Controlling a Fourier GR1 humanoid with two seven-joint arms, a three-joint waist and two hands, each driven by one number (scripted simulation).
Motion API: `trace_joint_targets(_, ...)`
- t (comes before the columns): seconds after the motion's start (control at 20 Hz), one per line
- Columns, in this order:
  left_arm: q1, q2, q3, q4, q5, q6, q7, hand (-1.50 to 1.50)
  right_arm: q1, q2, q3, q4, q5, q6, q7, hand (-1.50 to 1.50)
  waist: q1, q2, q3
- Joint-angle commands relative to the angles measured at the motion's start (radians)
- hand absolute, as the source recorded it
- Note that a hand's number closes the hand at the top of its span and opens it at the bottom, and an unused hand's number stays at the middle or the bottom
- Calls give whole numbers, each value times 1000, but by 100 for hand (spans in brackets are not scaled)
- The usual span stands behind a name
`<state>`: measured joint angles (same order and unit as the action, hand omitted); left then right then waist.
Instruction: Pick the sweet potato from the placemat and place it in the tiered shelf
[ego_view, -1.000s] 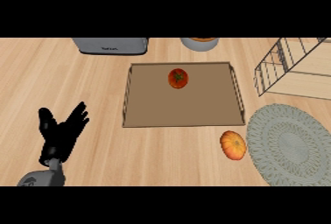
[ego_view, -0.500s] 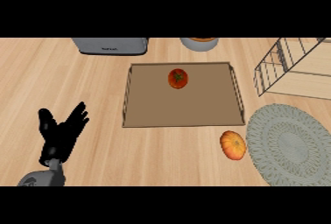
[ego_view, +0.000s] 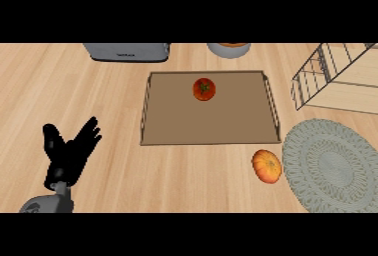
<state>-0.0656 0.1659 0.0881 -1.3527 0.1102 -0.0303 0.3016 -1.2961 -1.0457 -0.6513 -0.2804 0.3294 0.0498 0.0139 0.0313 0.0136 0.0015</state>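
The sweet potato (ego_view: 266, 166) lay on the table (ego_view: 81, 100) just beside the placemat (ego_view: 332, 167), well apart from the left hand (ego_view: 68, 155), whose fingers (ego_view: 88, 134) were spread.

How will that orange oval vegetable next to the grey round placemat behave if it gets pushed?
The orange oval vegetable looks rounded and smooth, so it would probably roll rather than slide. It lies on bare wooden counter beside the grey round placemat, with nothing to stop it. It looks stiff.

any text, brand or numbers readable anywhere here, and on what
One marking only: a short dark word on the front of the grey appliance at the counter's far edge, too blurred to read.
Nothing written shows on the tray, the placemat, the wire shelf or the left hand.
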Motion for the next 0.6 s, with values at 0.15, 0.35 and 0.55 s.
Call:
trace_joint_targets(0.15,-9,-20,-7,33,-11,5,-35,0,67,-156,-107,51,-72,-52,20,-150,-9,5,2)
trace_joint_targets(0.35,-8,4,16,29,1,-4,-21,0,119,-241,-156,89,-121,58,16,-150,-6,4,3)
trace_joint_targets(0.55,-11,3,10,-4,13,-12,7,0,211,-277,-184,123,-147,155,-30,-150,-4,5,5)
